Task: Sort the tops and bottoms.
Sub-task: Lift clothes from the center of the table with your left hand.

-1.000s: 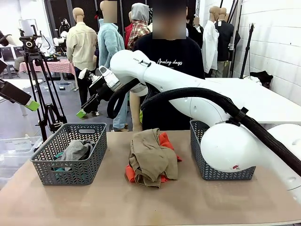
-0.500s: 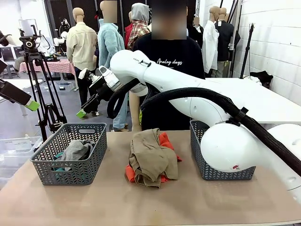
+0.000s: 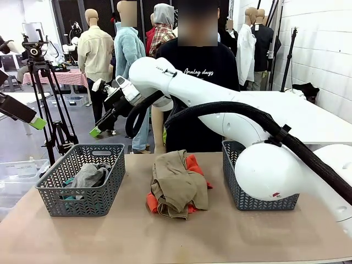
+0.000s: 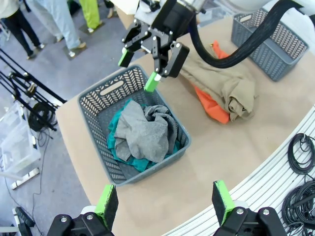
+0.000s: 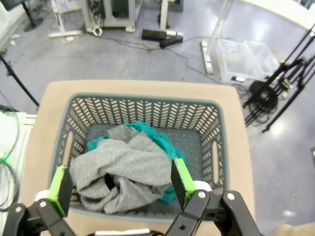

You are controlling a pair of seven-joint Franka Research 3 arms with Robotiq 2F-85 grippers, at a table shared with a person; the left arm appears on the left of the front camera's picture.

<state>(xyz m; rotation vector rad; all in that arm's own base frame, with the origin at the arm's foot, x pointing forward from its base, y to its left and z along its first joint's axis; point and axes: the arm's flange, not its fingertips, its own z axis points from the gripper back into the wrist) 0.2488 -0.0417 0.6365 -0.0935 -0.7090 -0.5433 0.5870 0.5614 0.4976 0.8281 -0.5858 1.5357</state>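
Grey garment (image 5: 123, 167) below right hand (image 5: 121, 186)

Only text I can read from here: white script "Analog days" across the chest of the person's black T-shirt (image 3: 217, 59), front view. Nothing else legible.

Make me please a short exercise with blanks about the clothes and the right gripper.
1. In the left basket, the grey garment lies on a ___ garment.
2. The khaki garment lies on top of the ___ garment.
3. The right gripper hovers above the left basket with its jaws ___.
Missing words: teal; orange; open.
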